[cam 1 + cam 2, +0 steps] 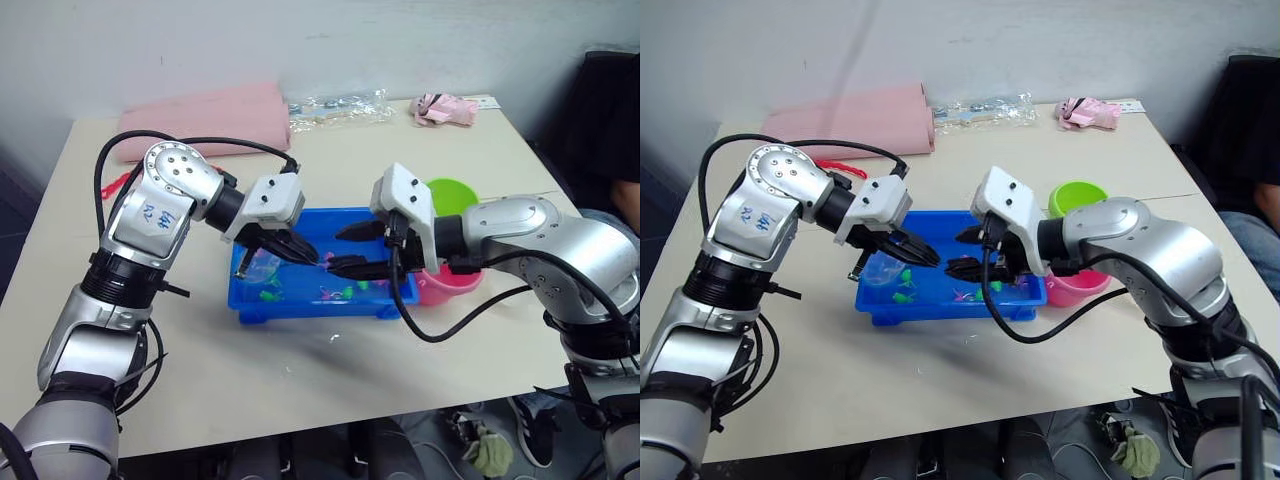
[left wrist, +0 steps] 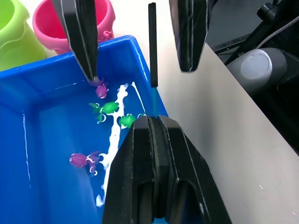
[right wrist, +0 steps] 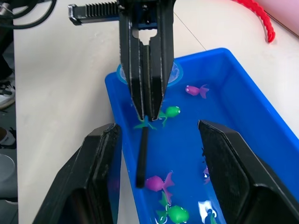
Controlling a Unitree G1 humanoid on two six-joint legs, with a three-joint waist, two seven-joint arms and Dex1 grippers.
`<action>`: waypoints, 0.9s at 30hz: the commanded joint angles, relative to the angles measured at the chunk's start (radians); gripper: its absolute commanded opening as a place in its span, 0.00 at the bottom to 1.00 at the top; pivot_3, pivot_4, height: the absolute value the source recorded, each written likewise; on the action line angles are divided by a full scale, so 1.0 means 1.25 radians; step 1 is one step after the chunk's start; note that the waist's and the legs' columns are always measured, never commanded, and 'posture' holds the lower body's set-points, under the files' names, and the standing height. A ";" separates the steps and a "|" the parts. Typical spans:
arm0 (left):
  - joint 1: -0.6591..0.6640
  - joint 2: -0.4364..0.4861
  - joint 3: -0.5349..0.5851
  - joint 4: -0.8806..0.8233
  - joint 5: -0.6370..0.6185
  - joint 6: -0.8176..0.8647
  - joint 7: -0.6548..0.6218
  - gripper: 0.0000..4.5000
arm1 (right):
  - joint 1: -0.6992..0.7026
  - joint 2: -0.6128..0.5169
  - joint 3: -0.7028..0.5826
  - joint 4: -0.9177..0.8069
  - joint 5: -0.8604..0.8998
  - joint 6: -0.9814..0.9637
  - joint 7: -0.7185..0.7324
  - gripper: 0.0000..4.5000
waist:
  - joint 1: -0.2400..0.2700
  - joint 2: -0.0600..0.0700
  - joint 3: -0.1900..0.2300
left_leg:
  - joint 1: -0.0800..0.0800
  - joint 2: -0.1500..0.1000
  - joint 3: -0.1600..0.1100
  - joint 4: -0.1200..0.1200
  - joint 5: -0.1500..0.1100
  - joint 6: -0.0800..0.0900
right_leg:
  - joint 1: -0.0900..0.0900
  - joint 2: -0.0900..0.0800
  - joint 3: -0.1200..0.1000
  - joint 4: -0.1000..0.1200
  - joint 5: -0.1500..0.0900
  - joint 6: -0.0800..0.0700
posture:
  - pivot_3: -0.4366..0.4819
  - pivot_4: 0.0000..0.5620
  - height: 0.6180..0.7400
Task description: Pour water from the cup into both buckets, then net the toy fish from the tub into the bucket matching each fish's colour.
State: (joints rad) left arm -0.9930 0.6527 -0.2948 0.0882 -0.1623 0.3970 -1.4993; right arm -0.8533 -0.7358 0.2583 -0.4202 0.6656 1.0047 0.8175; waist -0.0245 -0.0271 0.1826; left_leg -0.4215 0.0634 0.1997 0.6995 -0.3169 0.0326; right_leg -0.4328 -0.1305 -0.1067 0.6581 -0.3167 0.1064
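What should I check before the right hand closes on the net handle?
1. Left hand grips the net handle: ok, shut on it.
2. Right hand open for the take: ok, fingers spread wide.
3. Handle lined up between the right fingers: ok, its free end lies between them in both wrist views.
4. Fish left to net: ok, pink fish and green fish lie in the tub.
5. Buckets ready: ok, green bucket and pink bucket stand upright beside the tub.
6. Water in the buckets: cannot tell.
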 commanded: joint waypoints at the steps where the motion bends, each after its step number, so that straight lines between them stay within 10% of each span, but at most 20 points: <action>1: -0.022 -0.006 0.004 -0.020 -0.016 0.001 -0.002 0.00 | -0.003 0.001 -0.008 -0.013 -0.024 -0.021 0.010 0.62 | 0.000 0.000 0.000 | 0.000 0.000 0.000 0.000 0.000 0.000 | 0.000 0.000 0.000 0.000 0.000 0.000 | 0.48 0.27 0.98; 5: -0.028 -0.013 0.003 -0.008 -0.008 -0.006 0.001 0.00 | 0.006 -0.003 -0.005 -0.021 -0.038 -0.027 0.023 0.50 | 0.000 0.000 0.000 | 0.000 0.000 0.000 0.000 0.000 0.000 | 0.000 0.000 0.000 0.000 0.000 0.000 | 0.48 0.27 0.98; 11: -0.032 -0.015 0.003 -0.002 -0.008 -0.010 0.001 0.00 | 0.022 -0.015 0.003 -0.030 -0.077 -0.064 0.050 0.01 | 0.000 0.000 0.000 | 0.000 0.000 0.000 0.000 0.000 0.000 | 0.000 0.000 0.000 0.000 0.000 0.000 | 0.48 0.27 0.98; 18: -0.035 -0.024 0.012 0.012 -0.016 0.013 0.014 0.00 | 0.027 -0.019 -0.022 -0.036 -0.075 -0.065 0.065 0.01 | 0.000 0.000 0.000 | 0.000 0.000 0.000 0.000 0.000 0.000 | 0.000 0.000 0.000 0.000 0.000 0.000 | 0.48 0.27 0.98; 27: 0.036 0.012 0.144 -0.015 -0.162 0.100 0.006 0.73 | 0.109 -0.133 -0.260 -0.105 0.098 0.186 0.037 0.00 | 0.004 0.000 0.000 | 0.000 0.001 -0.003 0.000 0.000 0.000 | 0.000 0.000 0.000 0.000 0.000 0.000 | 0.48 0.27 0.98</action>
State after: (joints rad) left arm -0.9625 0.6541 -0.1547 0.1145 -0.3206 0.5209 -1.4769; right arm -0.7183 -0.8837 0.0173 -0.5027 0.7257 1.1684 0.8756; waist -0.0199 -0.0265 0.1829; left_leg -0.4217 0.0642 0.1961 0.6990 -0.3170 0.0326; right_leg -0.4325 -0.1306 -0.1070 0.6578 -0.3167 0.1064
